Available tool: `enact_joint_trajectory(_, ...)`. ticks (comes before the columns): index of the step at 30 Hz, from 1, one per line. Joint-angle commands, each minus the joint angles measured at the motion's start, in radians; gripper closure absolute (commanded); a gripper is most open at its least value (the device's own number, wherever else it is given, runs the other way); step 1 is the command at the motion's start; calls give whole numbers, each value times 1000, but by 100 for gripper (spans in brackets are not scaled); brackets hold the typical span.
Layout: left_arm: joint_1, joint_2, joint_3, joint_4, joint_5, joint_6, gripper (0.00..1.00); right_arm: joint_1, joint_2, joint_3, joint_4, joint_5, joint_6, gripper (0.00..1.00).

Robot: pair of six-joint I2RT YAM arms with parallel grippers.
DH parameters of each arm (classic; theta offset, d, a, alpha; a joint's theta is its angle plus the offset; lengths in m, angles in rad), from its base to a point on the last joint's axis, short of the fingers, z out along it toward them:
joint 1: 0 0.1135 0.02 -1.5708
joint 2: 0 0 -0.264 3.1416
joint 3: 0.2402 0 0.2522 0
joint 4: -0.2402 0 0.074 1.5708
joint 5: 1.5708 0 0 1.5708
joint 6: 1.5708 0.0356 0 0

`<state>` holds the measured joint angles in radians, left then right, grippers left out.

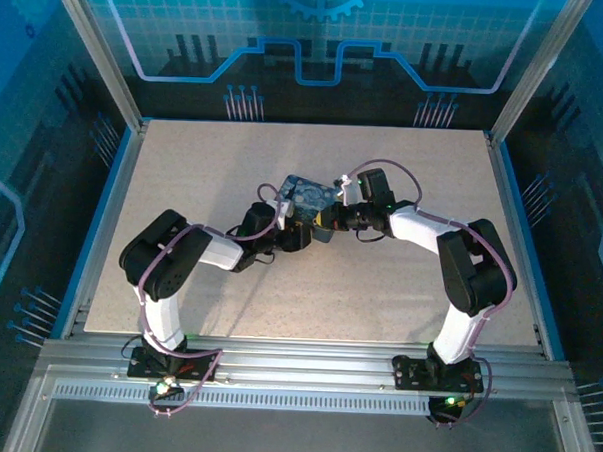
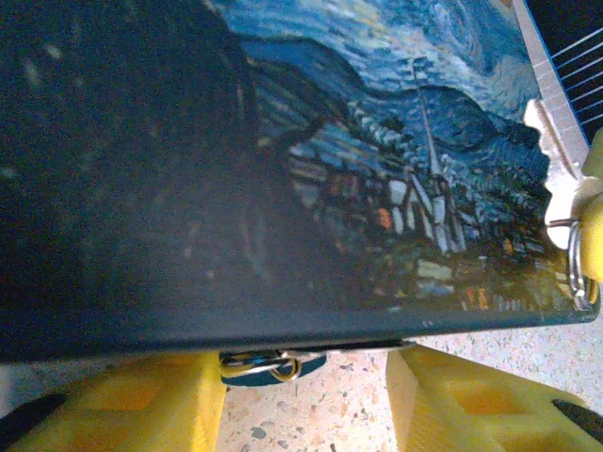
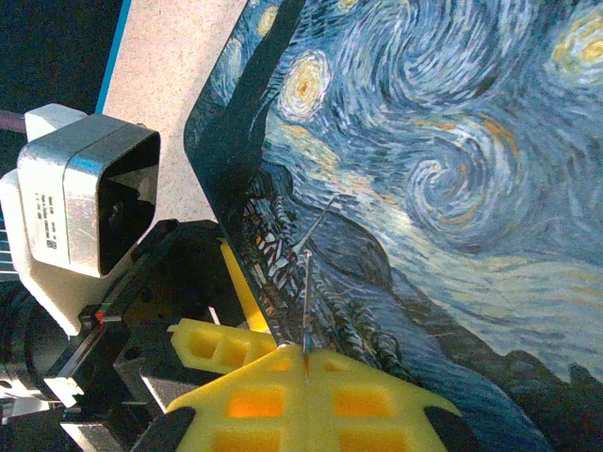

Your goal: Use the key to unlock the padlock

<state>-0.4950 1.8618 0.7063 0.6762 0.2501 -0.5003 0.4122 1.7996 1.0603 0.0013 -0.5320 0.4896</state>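
Left gripper [image 2: 303,369], fingers spread wide, straddles the padlock [image 2: 259,363], which is partly hidden under the near edge of the tin box [image 1: 308,194]. Right gripper [image 3: 306,350], clenched, pinches the key [image 2: 558,174] beside the box's corner.

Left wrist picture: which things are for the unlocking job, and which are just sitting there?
For the job:
key, pinched in the right gripper
padlock, the little metal bit under the box edge, between the fingers of the left gripper

Just there:
box
table
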Motion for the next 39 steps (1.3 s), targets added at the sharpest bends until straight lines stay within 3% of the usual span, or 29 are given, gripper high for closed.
enact_joint_trajectory(1, -8, 13, 6, 39, -3, -33, 52, 7, 30, -29, -47, 20, -4, 100)
enact_joint_trajectory(16, -20, 25, 18, 48, -31, -140, 59, 13, 28, -31, -45, 21, -2, 100)
enact_joint_trajectory(29, -20, 15, 20, 46, -29, -156, 69, 16, 25, -32, -35, 17, -2, 100)
enact_joint_trajectory(39, -26, -42, -9, 16, -14, -171, 74, 19, -72, -36, -1, 37, -60, 100)
